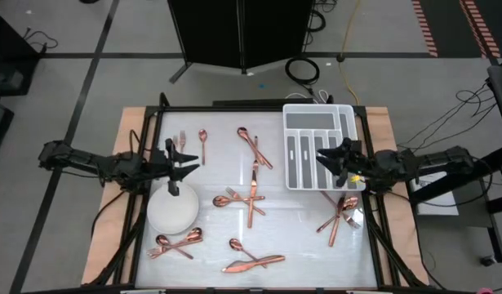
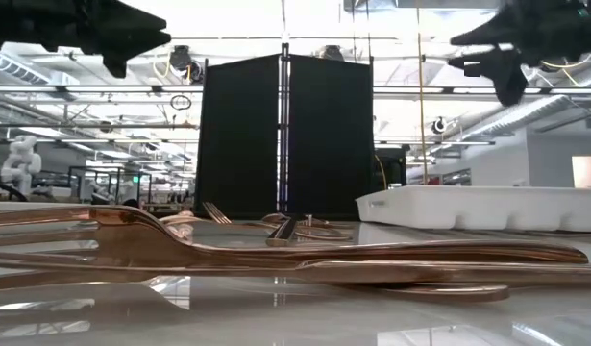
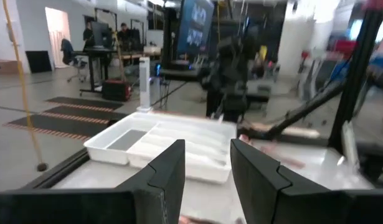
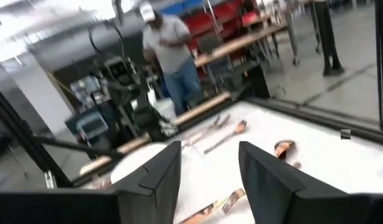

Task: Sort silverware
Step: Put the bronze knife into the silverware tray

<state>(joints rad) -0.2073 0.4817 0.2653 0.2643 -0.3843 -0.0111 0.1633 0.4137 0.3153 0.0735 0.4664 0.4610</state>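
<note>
Copper-coloured silverware lies scattered flat on the white table: a fork and spoon at the far left, spoons beside the tray, a crossed pile in the middle, another pile near right, and more pieces along the near edge. My left gripper hovers open above the table just beyond the plate's far edge. My right gripper hovers open over the tray's near part. Both hold nothing.
A round white plate sits near left. The white compartmented tray stands at the far right of the table. A black frame rims the table. A person stands in the room beyond the table.
</note>
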